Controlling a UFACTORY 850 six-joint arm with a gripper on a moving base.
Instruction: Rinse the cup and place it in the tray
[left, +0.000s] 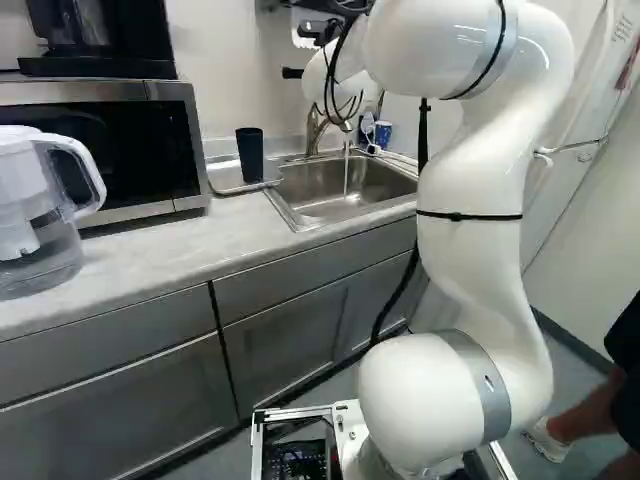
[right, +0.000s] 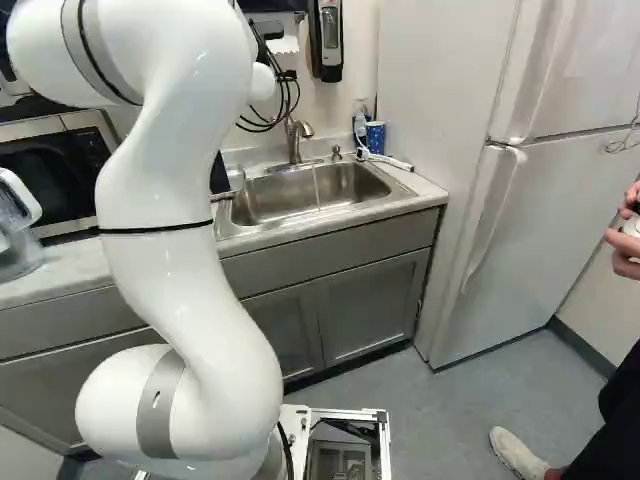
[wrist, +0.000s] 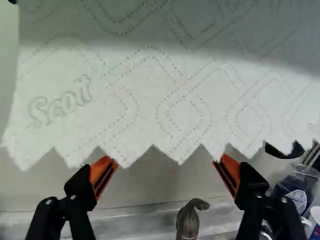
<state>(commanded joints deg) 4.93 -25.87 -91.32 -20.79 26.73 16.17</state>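
One black two-fingered gripper with orange pads (left: 292, 73), fingers spread wide; in the wrist view nothing is pinched between its tips (wrist: 166, 165). One black, straight-sided cup (left: 252, 153), upright on a pale, low-rimmed rectangular tray (left: 226, 185), which lies on the counter beside the sink. One stainless-steel basin sink (right: 310, 195), its raised rim set into a pale marbled counter (left: 180, 246) with a straight front edge; open room inside the basin, between its walls. One brushed-metal curved faucet (right: 294, 138) behind it, a thin stream of water (left: 346, 172) falling into the basin. One white embossed paper towel (wrist: 165, 90), saw-toothed at its lower edge, hanging ahead of the gripper and spanning both fingers; raised lettering upon it. One clear bottle with dark blue contents (wrist: 298, 187), bearing a printed label, past one finger. One blue patterned cup (right: 375, 136), behind the sink near the bottle. One silver-and-black microwave (left: 120, 150), bounding the tray's other side. One clear pitcher with white lid and handle (left: 40, 215), on the counter before the microwave. One tall white refrigerator (right: 560, 200), walling off the sink's far end.
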